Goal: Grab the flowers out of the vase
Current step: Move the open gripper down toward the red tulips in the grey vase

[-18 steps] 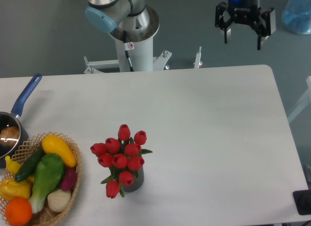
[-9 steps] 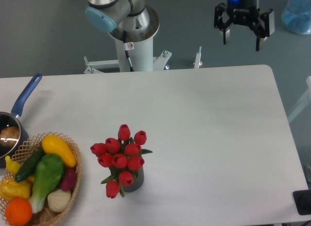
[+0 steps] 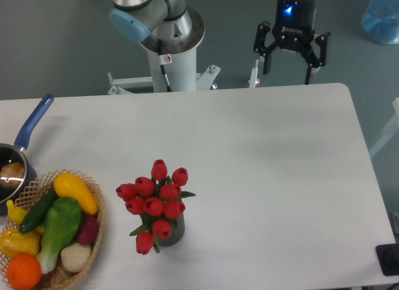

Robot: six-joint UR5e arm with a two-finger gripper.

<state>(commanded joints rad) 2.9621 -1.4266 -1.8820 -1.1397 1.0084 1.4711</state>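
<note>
A bunch of red tulip flowers (image 3: 155,201) with green leaves stands in a small dark grey vase (image 3: 173,234) on the white table, left of the middle and near the front. Only the vase's lower right side shows below the blooms. My gripper (image 3: 287,73) hangs open and empty above the table's far edge, well up and to the right of the flowers.
A wicker basket (image 3: 93,232) of mixed vegetables sits at the front left corner. A blue-handled saucepan (image 3: 21,154) lies at the left edge. The arm's base column (image 3: 173,64) stands behind the table. A dark object (image 3: 390,259) sits at the front right corner.
The gripper has moved left and lower, coming down toward the table's far edge. Its jaws remain open. The flowers and vase have not moved.
</note>
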